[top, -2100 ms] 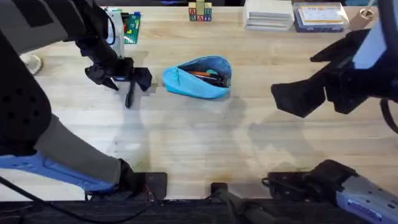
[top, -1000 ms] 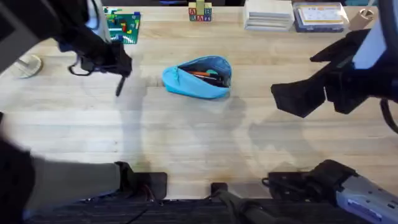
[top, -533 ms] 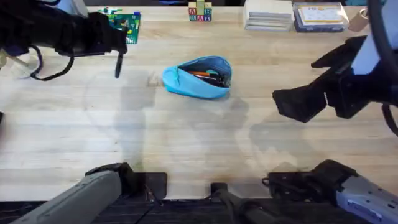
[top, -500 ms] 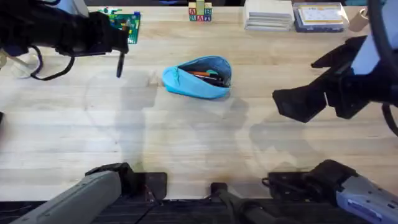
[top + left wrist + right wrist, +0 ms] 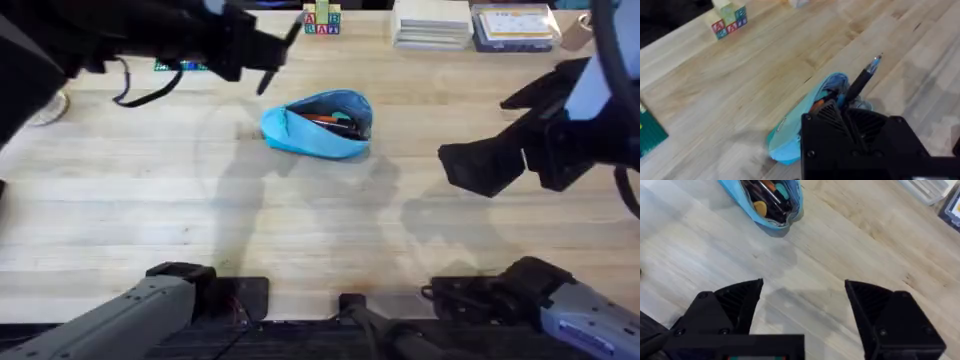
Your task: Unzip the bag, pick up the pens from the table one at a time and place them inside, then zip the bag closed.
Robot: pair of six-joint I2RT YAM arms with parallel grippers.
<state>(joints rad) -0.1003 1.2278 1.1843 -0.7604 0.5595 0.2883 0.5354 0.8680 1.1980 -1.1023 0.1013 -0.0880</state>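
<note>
The bag (image 5: 318, 124) lies unzipped on the table (image 5: 300, 230), a little beyond the middle, its mouth gaping and turned toward the right arm. The left gripper (image 5: 250, 52) hangs above the far part of the table, just to the left of and beyond the bag, pinching one black pen (image 5: 277, 55) that slants up and away from its fingers; in the left wrist view that pen (image 5: 860, 81) juts out over the bag (image 5: 805, 120), its bluish tip clear of the fabric. The right gripper (image 5: 480, 165) sits well apart from the bag on the right side, its fingers spread wide with nothing between them, and its wrist view looks across bare wood into the open bag (image 5: 765, 202). One bag and one held pen can be counted. Inside the bag there are several pens, dark ones and at least one orange-red, with a yellowish and a teal bit among them, too tangled to count. Much of the left arm is dark and blurred.
</note>
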